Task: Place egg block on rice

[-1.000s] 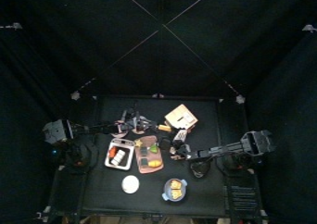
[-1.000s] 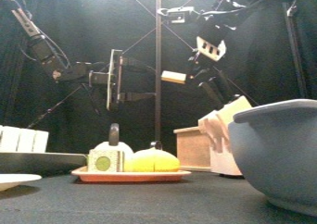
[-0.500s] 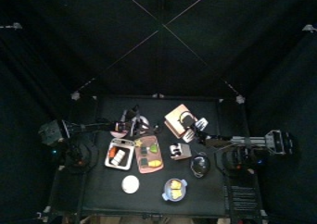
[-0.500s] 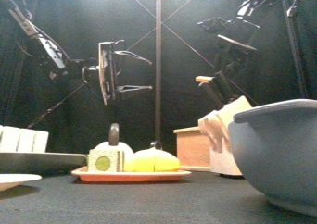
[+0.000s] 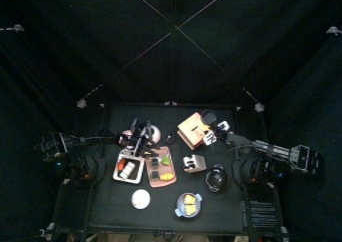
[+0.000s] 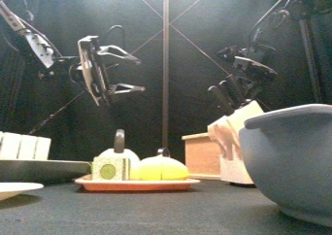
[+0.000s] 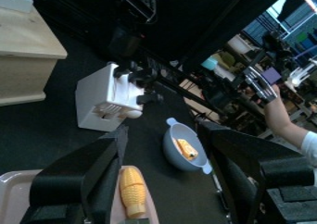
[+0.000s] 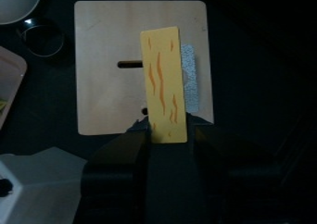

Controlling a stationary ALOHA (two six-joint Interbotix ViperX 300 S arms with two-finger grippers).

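Observation:
The egg block (image 8: 165, 80), a long yellow strip with orange streaks, sticks out from between the jaws of my right gripper (image 8: 168, 131), which is shut on its near end. It hangs over a wooden board (image 8: 109, 43) with a speckled grey block on it. In the top view the right gripper (image 5: 214, 130) is at the back right of the table. A white block with a green spot (image 6: 115, 166), possibly the rice, stands on the pink tray (image 6: 136, 184) beside a yellow lump. My left gripper (image 6: 126, 72) hangs open and empty above the table's left side.
A blue bowl (image 5: 190, 206) with yellow pieces and a white plate (image 5: 140, 198) sit near the front edge. A white box (image 7: 106, 98) stands between the pink tray (image 5: 162, 167) and the right arm. A white tray (image 5: 130, 169) lies left of the pink one.
My right arm has moved from beside the pink tray a little to the right and back, over the wooden board, carrying the block. The left gripper has drifted a little toward the front.

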